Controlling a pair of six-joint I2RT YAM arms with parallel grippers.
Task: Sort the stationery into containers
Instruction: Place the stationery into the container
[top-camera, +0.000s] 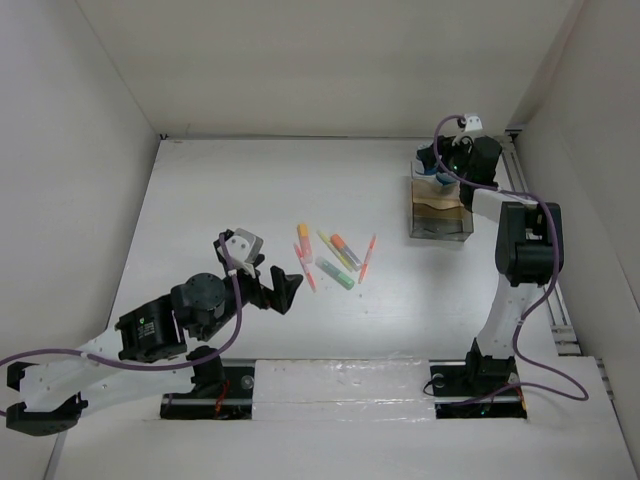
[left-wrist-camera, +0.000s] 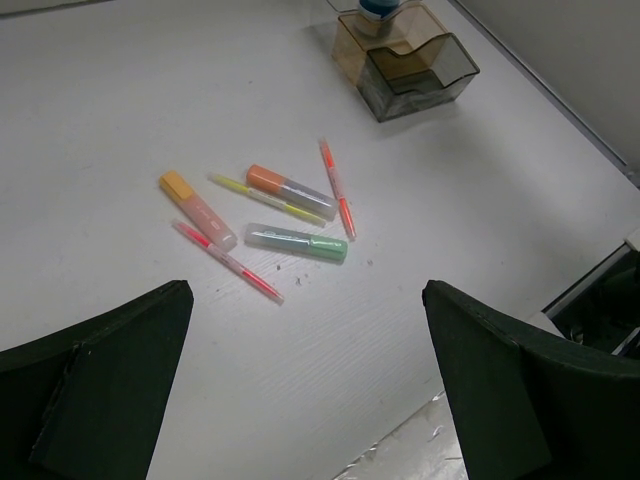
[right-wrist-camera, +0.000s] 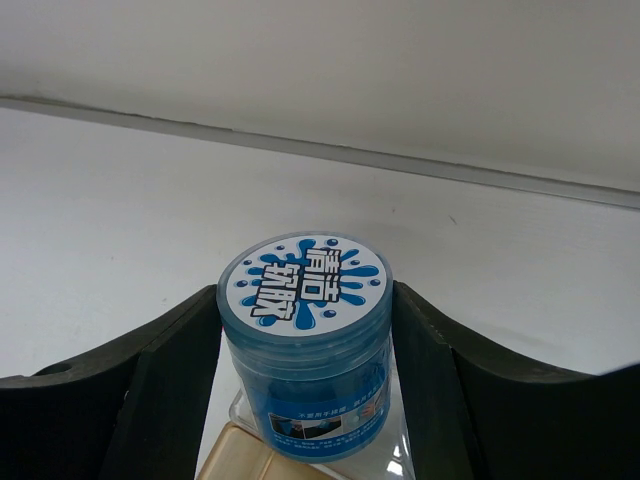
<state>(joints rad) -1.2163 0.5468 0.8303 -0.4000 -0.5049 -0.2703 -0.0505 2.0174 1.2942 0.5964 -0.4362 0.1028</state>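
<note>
On your white table (top-camera: 250, 190), the clear, tan-lined organizer box (top-camera: 437, 212) sits at the far right. Your right gripper (right-wrist-camera: 305, 330) is at the box's far end, its fingers pressed against both sides of an upright blue-and-white tub (right-wrist-camera: 305, 285) — a firm hold. Your left gripper (left-wrist-camera: 307, 295) hangs spread wide with nothing in it, and six pens and markers (left-wrist-camera: 297, 242) lie loose mid-table — just beyond it, well apart from the box.
</note>
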